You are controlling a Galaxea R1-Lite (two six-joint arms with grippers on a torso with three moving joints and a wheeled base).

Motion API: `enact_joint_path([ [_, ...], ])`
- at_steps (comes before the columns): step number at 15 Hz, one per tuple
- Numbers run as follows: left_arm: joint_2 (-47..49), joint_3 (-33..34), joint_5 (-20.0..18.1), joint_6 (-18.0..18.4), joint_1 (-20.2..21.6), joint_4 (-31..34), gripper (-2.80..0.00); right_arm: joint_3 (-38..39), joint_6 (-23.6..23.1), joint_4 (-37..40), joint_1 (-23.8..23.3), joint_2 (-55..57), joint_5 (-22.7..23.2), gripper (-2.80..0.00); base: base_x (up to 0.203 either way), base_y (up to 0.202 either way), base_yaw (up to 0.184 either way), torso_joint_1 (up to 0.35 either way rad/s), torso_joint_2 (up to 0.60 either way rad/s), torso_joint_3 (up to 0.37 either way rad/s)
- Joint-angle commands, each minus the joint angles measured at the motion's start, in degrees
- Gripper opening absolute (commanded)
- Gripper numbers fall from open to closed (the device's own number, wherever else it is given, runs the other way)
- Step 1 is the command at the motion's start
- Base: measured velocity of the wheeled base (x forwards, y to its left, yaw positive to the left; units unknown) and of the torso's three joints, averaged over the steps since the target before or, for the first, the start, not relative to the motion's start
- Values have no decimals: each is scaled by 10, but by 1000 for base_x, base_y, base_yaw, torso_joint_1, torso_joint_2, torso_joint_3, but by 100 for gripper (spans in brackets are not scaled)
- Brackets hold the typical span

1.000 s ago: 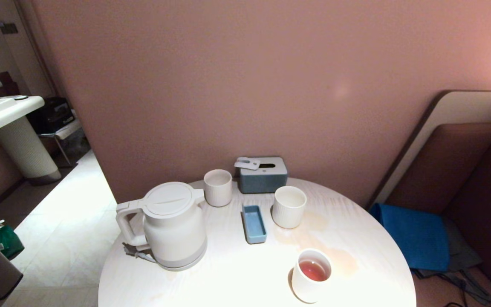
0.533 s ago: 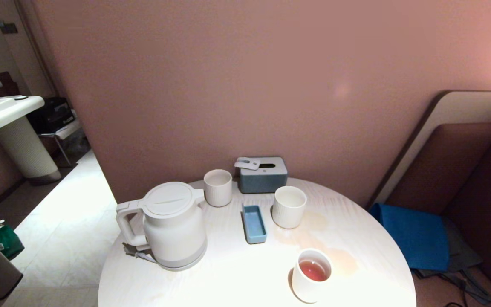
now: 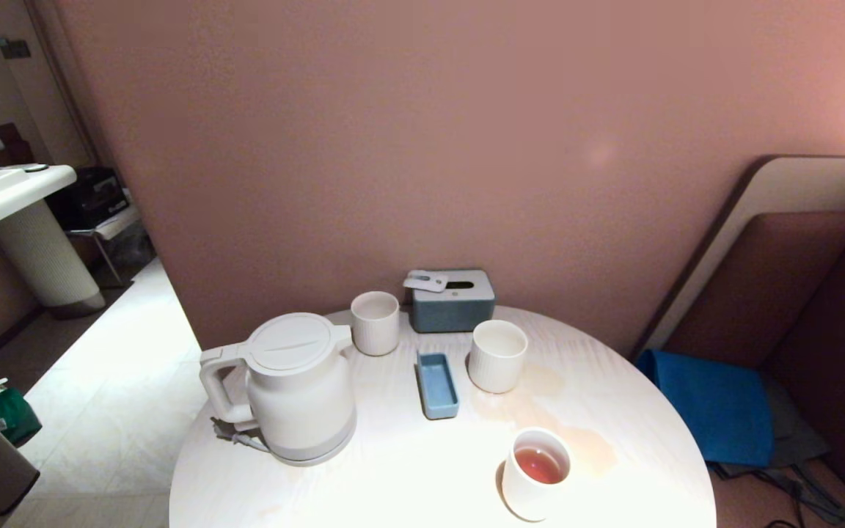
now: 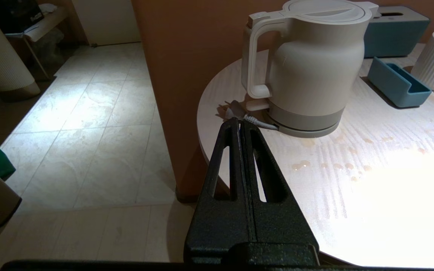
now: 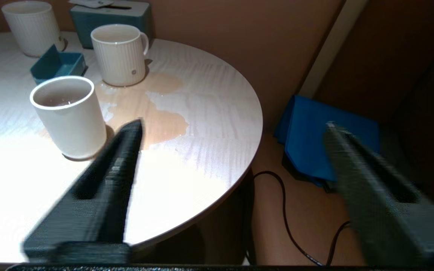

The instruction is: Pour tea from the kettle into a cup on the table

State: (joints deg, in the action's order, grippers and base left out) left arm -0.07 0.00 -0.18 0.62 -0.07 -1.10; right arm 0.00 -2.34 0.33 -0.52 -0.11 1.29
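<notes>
kettle (image 3: 298, 389): upright on its grey base, lid on, left part of the surface (image 3: 408, 484); handle faces the left edge, spout toward the back cups.
cup (image 3: 497, 356): ribbed mug with loop handle, behind centre, just right of the blue tray (image 3: 437, 383). Looks empty from the right wrist view.
tea (image 3: 538, 465): some already sits in the smooth cup (image 3: 535, 475) near the front edge; a spill puddle (image 5: 153, 113) spreads between that cup and the mug.
left end effector (image 4: 239, 126): fingers pressed together, holding nothing, hovering off the surface edge, pointed at the kettle's cord end.
right end effector (image 5: 232, 130): spread wide, empty, above the right front edge near the smooth cup.
step: judging by layout, grasp the kettle handle next.
how: left arm is the closer one; open first, come in level through the handle loop, clamp high on the grip for tilt control.
watch: the cord plug by the base; wet patch near the mug, so pour slowly and keep the spout over the rim.
</notes>
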Motion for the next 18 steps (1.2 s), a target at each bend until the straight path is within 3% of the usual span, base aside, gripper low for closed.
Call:
enact_joint_path([
  [1, 1, 0, 0, 0, 0, 0, -280, 0, 0, 0, 0, 1, 0, -280, 0, 0, 0, 0, 0, 0],
  [18, 1, 0, 0, 0, 0, 0, -280, 0, 1, -1, 0, 1, 1, -280, 0, 0, 0, 0, 0, 0],
])
